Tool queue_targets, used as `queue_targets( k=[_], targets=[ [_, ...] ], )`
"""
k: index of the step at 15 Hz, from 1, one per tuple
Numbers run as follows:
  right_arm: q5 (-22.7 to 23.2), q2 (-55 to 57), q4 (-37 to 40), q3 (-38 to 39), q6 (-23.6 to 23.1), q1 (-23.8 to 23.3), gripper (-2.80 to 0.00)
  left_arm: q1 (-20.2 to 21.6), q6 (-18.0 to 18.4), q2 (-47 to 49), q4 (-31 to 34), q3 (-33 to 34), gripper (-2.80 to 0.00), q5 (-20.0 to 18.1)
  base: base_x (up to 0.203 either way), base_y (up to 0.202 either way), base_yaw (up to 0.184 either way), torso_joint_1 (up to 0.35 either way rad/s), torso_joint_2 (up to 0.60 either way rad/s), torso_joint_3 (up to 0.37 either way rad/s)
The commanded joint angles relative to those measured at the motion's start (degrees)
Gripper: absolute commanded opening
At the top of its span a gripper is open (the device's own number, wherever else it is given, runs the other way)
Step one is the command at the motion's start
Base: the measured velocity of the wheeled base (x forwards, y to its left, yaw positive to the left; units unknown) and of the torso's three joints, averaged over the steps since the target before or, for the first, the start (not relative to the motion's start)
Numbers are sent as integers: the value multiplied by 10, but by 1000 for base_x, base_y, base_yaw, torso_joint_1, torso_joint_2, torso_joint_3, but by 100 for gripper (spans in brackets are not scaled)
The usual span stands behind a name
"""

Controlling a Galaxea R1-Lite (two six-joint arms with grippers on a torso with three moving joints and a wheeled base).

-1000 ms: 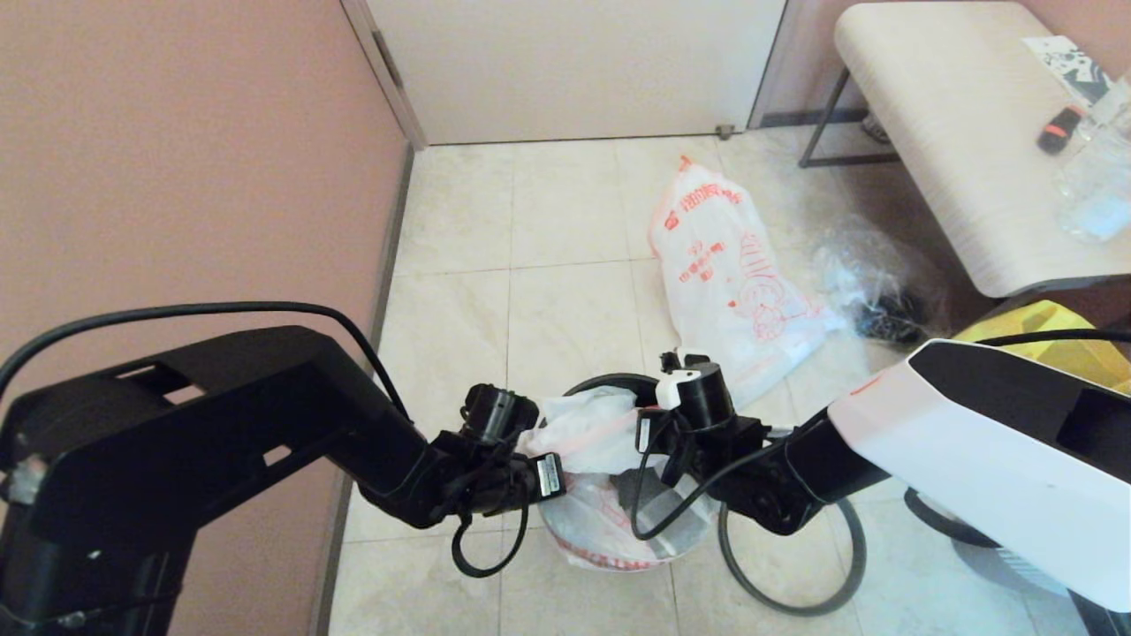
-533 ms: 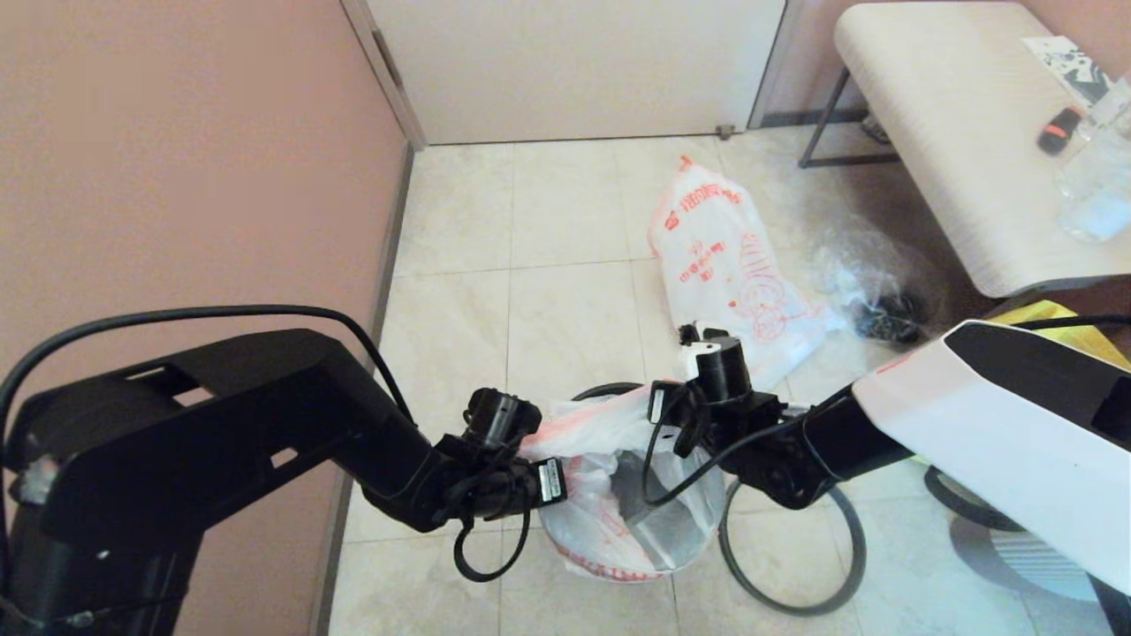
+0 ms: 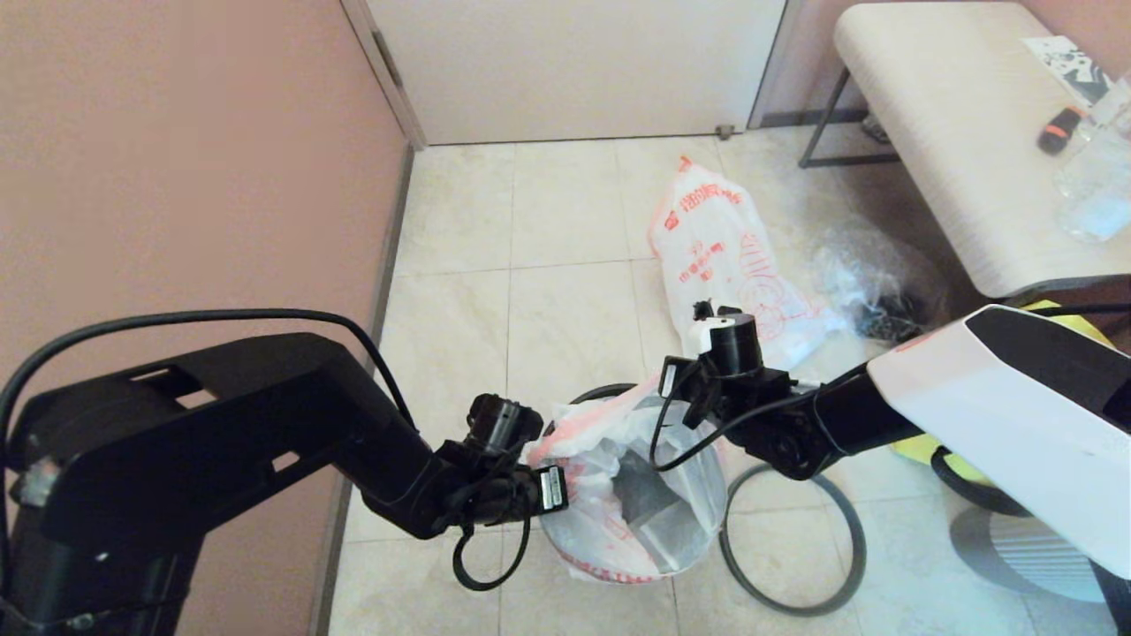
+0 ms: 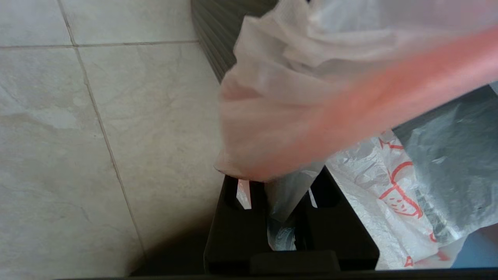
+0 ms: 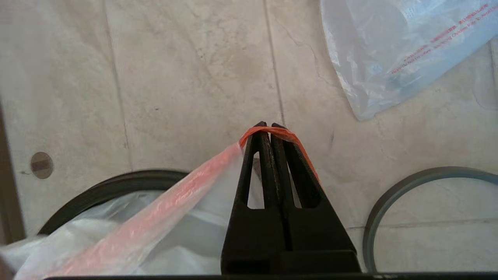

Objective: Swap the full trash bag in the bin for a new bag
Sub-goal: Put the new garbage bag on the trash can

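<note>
The left gripper (image 4: 286, 210) is clamped on the near-left edge of the new bag (image 3: 632, 477), which sits in the bin (image 3: 610, 390). The right gripper (image 5: 268, 126) pinches its orange handle. To seat it well, spread both edges evenly over the rim. The full bag (image 3: 729, 261) lies on the floor (image 3: 548, 283) beyond; the loose hoop (image 3: 786, 539) beside the bin awaits refitting.
</note>
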Motion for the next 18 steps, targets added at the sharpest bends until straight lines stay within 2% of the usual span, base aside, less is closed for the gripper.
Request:
queue_targets(
  k=[1,5,9,14,18],
  targets=[
    [-1,10,0,-9,1,-6,-280,1,-1,-1,-2,2,-280,0,0,0,0,0,0,0],
    [-1,11,8,-25,1,-43,-280,1,16,-2,-38,22,-280,-3,0,0,0,0,0,0],
    [0,3,60,-39,-1,-52,-280,1,17,-4,-41,27,-280,-3,0,0,0,0,0,0],
    [2,-54,168,7,-3,-10,-280,4,16,1,-42,16,-280,-3,0,0,0,0,0,0],
    [3,-105,177,72,-2,19,-280,4,16,1,-42,16,-280,-3,0,0,0,0,0,0]
  ],
)
